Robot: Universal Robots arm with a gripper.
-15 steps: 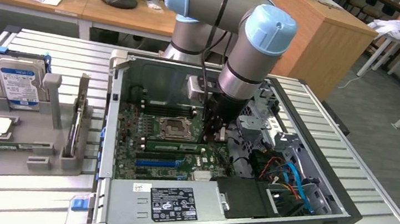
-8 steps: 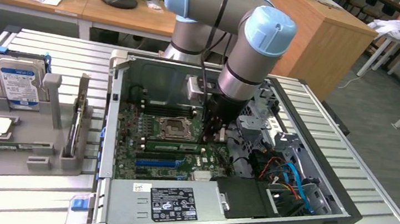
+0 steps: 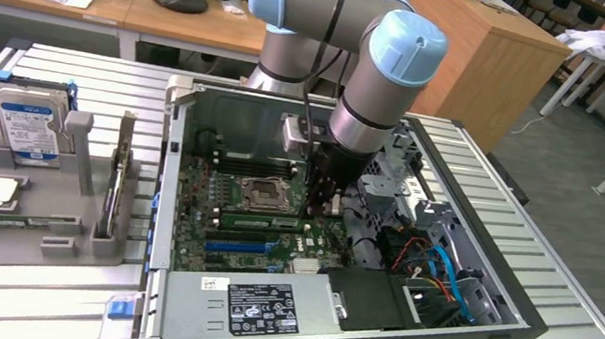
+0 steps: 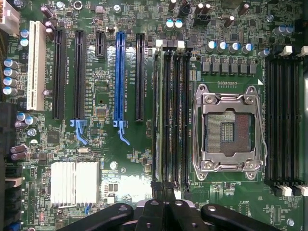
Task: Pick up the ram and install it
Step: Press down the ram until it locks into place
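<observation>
Gripper (image 4: 166, 211) hung over motherboard (image 4: 106, 159), jaws closed, fingers aligned with memory slots (image 4: 171, 115) beside empty CPU socket (image 4: 228, 127); green ram (image 4: 158, 115) stood seated in outermost slot.

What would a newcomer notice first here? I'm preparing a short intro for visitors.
The robot arm reaching down into the open computer case dominates, its gripper shut just above the motherboard's memory slots. Beside them sits the empty silver processor socket. On the exterior view's left, a grey holder carries a hard drive.
</observation>
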